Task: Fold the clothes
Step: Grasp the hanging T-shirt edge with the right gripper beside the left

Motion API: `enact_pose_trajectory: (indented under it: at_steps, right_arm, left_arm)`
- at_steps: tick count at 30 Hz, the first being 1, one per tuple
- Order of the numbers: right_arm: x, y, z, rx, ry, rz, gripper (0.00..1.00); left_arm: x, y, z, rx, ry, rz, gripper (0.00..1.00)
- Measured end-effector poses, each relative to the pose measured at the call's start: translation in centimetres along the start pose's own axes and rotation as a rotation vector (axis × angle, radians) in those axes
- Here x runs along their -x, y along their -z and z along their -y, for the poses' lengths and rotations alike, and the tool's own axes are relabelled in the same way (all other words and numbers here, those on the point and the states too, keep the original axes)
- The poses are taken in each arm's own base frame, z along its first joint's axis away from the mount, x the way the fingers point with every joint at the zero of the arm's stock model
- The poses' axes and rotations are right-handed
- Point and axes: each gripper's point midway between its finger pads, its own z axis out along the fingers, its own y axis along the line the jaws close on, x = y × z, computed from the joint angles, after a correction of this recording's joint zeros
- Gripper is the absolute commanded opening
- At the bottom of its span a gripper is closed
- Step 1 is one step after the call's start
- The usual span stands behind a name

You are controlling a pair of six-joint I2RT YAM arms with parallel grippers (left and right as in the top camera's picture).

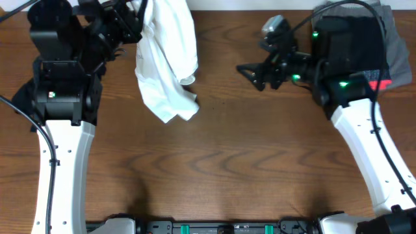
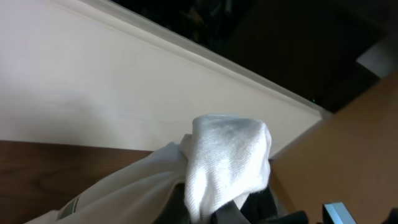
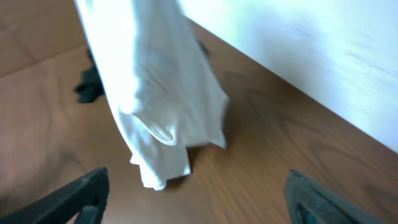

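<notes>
While the left claw [image 1: 132, 18] is pinched tight on the top of the white T-shirt [image 1: 168, 58], the shirt hangs down in a bunch and its low end rests on the brown table [image 1: 227, 156]. The right claw [image 1: 251, 77] is spread wide with nothing in it, near the shirt but not touching. A grey cloth [image 1: 392, 39] lies under the right arm.

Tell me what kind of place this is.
Probably a robotics lab bench, not a home: a left arm and right arm stand at a wooden table, the left gripper holds up a white T-shirt, and a plain white wall backs the table.
</notes>
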Motion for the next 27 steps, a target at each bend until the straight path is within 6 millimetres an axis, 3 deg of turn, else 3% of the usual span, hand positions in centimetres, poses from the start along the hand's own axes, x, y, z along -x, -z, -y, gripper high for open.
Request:
enact_pose_trajectory:
  at_steps: [7,14,20,24,27]
  right_arm:
    - [0.8,-4.5,-3.7,0.124,0.093,0.041,0.76]
    - [1.5,-6.8,-3.0,0.123,0.134,0.100,0.68]
    - [1.9,-8.2,-2.2,0.120,0.126,0.146,0.45]
    - [1.1,-9.4,-1.9,0.150,0.090,0.143,0.31]
    - [0.1,-10.1,-2.1,0.184,0.061,0.127,0.03]
  left_arm:
    - [-1.2,-0.5,1.2,-0.027,-0.011,-0.034,0.06]
    - [-3.3,-0.8,1.4,-0.017,0.020,-0.108,0.06]
    - [-4.9,-0.9,1.6,-0.008,0.042,-0.164,0.06]
    - [-5.2,-0.9,1.7,-0.008,0.045,-0.174,0.05]
    - [-5.3,-0.9,1.7,-0.009,0.045,-0.175,0.06]
